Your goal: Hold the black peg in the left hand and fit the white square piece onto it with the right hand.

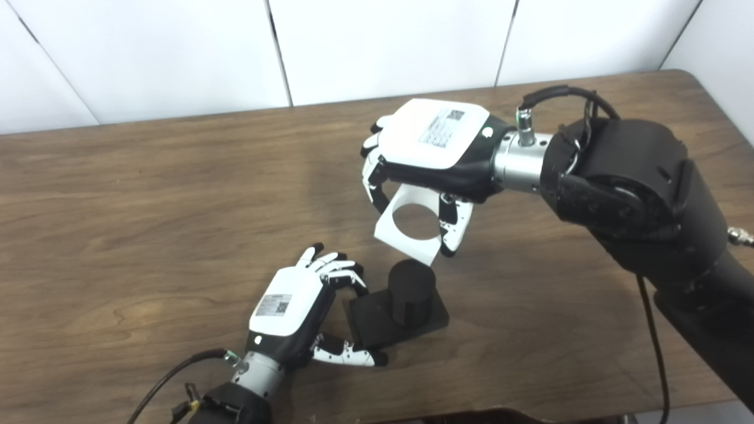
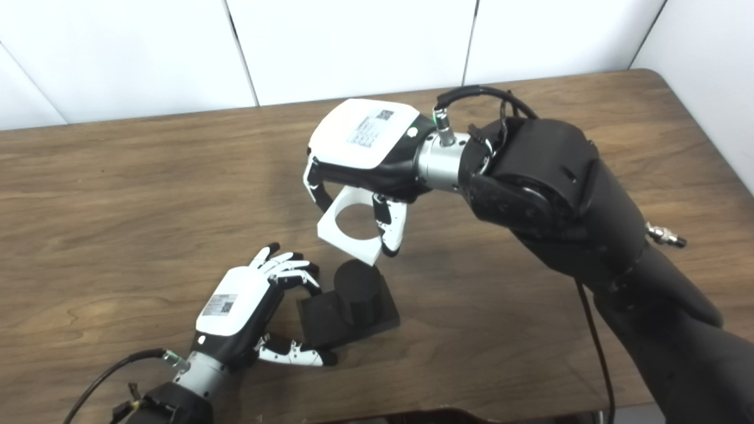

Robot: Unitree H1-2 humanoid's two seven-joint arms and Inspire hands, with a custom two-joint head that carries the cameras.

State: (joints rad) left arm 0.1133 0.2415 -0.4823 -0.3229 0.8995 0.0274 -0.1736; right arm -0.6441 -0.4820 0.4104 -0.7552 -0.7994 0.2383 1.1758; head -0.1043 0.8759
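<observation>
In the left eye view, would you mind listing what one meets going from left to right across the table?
Left hand → black peg on its square base → right hand holding the white square piece above and just beyond the peg.

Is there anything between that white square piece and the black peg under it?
Nothing: both views show only an open gap between the white square piece and the black peg, with bare table behind.
</observation>
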